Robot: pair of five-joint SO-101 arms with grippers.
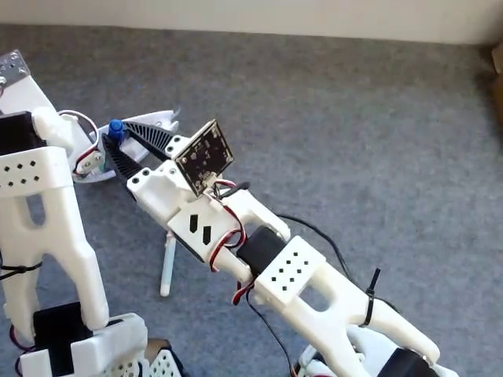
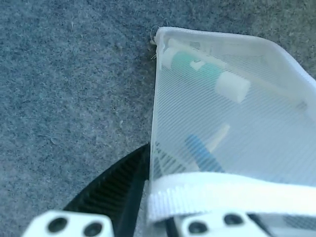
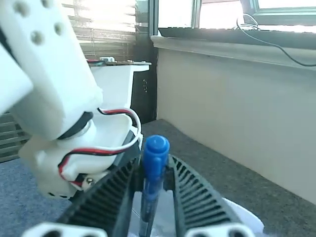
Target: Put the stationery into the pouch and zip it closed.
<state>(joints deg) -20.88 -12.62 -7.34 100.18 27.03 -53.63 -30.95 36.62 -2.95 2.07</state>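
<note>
Pen [image 3: 156,148] tight in right hand [image 3: 154,165]

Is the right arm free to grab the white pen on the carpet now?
Probably not yet. The right gripper is shut on the blue pen at the pouch, and the white pen lies under that arm's own wrist; it would need to release and retract first.
</note>
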